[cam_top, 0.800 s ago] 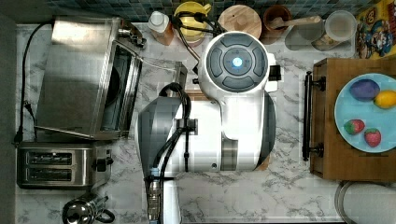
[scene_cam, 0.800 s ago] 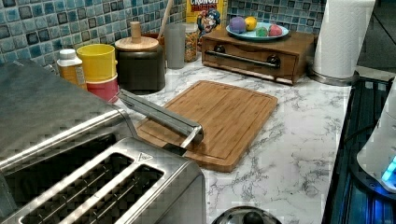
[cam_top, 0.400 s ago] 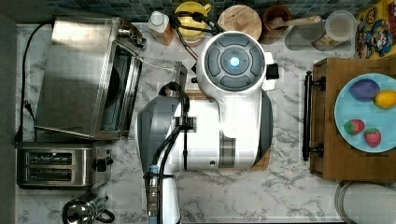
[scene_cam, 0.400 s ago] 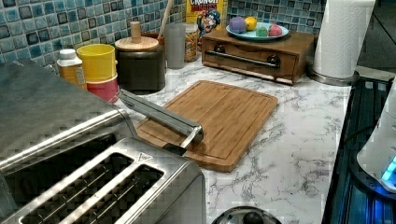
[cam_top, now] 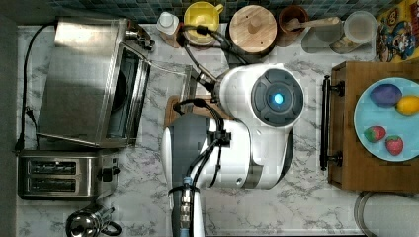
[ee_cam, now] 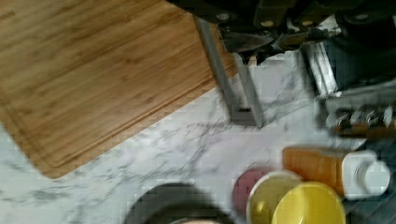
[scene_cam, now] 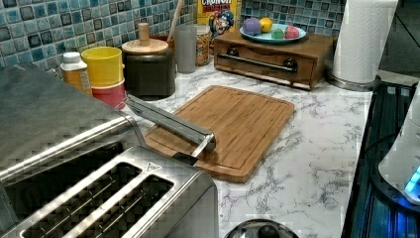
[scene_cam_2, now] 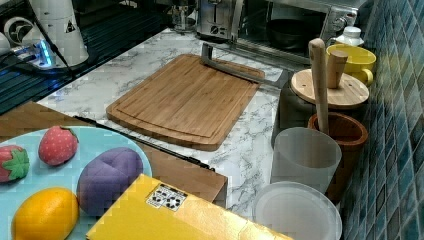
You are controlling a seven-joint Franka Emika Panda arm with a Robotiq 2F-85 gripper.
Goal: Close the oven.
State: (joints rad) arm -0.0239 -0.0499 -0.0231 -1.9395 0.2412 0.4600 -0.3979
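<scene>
I see the stainless-steel oven (cam_top: 81,79) with its glass door (cam_top: 165,79) down; hand (ee_cam: 261,39) state I cannot tell; a cereal box (scene_cam: 216,17) reads "CRUNCH".

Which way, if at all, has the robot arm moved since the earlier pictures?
Yes. The arm's round blue-lit cap has moved toward the top view's right and lower edge, away from the yellow cup and nearer the wooden box.

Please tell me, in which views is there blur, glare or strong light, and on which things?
Wrist view: smeared all over, the orange bottle and cutting board have soft edges. Top view: a bright blue light glows on the arm. Left view: the toaster up close is soft. Right view: the oven at the back is dim.
</scene>
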